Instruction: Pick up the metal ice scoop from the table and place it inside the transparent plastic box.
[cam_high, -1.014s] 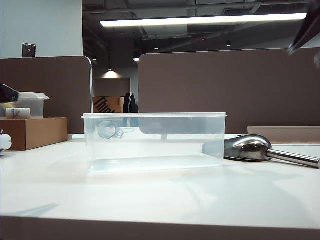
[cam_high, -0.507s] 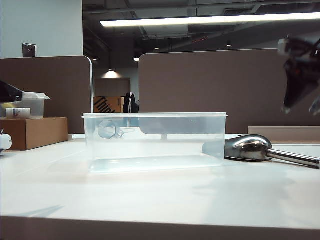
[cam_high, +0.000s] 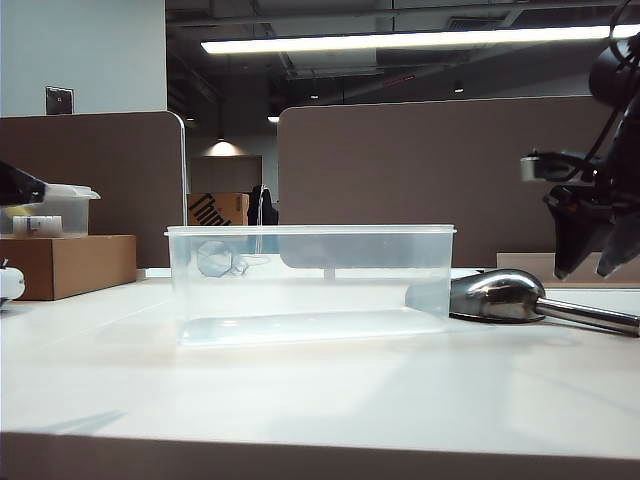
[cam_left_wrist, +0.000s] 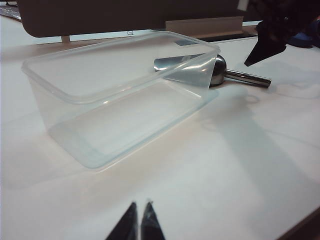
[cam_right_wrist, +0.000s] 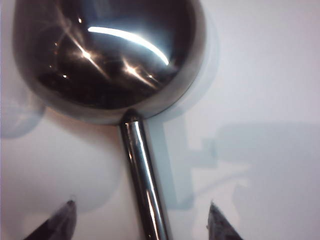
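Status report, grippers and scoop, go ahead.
Right gripper open above scoop handle. Left gripper shut, off by itself. Scoop on table beside box. Nothing blocking.

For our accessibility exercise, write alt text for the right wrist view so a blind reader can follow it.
The right hand hangs open above the metal ice scoop, one fingertip on each side of its straight handle and neither touching it. The shiny bowl fills the far part of the picture. The scoop lies on the white table.

Exterior: low, level with desk (cam_high: 300, 400). Left wrist: oblique, farther back. Right wrist: close above scoop (cam_right_wrist: 110, 60). Scoop shared by all.
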